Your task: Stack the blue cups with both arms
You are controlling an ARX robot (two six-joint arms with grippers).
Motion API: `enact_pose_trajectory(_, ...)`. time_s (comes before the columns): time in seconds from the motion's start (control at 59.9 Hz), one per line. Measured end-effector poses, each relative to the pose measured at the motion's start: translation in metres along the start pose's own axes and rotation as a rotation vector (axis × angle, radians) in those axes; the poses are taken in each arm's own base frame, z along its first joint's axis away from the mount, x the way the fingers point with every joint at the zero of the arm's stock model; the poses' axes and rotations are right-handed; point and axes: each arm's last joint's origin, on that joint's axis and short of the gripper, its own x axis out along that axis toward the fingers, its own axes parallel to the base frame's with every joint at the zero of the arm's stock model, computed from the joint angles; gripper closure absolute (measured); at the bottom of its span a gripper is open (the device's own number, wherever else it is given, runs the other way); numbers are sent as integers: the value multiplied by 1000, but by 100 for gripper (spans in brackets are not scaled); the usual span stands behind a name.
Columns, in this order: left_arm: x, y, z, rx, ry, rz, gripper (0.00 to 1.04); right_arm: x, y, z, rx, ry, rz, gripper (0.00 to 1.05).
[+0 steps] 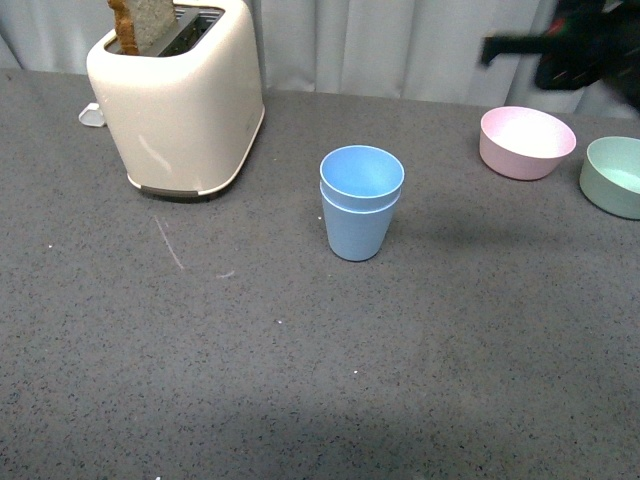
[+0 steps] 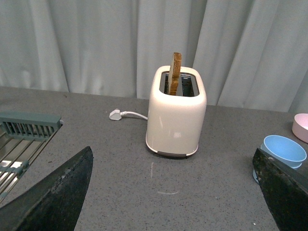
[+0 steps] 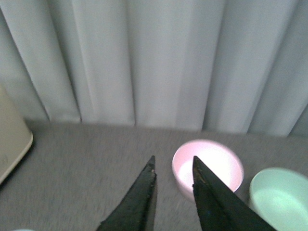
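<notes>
The near half of the counter [image 1: 200, 400] carries nothing that belongs to the task; neither arm reaches over it in the front view. Around the middle of the counter stand the blue cups [image 1: 361, 203], one nested upright inside the other with only a thin band of the inner rim showing above the outer one; nothing grips them, so the stacking itself looks done (judging from how squarely they sit). The left pincer [image 2: 173, 192] has its fingers spread wide apart with nothing between them, and its view takes in the toaster [image 2: 176, 115] and, off to one side, the stacked cups [image 2: 284, 151]; the right pincer [image 3: 173, 197] has its fingers close together, a narrow gap between them, holding nothing. Farther back, toward the far left corner, sits the toaster [image 1: 180, 95] with a slice of bread [image 1: 145, 22] standing in its slot; toward the far right corner sit the pink bowl [image 1: 527, 142] and the green bowl [image 1: 615, 176], with the right arm [image 1: 560, 45] blurred above them; what is left seems only pulling the arms clear.
</notes>
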Motion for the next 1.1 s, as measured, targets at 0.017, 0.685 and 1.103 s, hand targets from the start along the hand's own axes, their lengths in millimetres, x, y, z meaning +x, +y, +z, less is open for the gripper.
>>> enact_pose_trajectory(0.017, 0, 0, 0, 0, 0, 0, 7, -6, -5, 6, 7, -39, -2, 85)
enact_pose_trajectory(0.685, 0, 0, 0, 0, 0, -1, 7, -139, -73, 0, -2, -76, -6, 104)
enact_pose_trajectory(1.103, 0, 0, 0, 0, 0, -1, 7, -175, -88, -2, 0, -77, -10, 104)
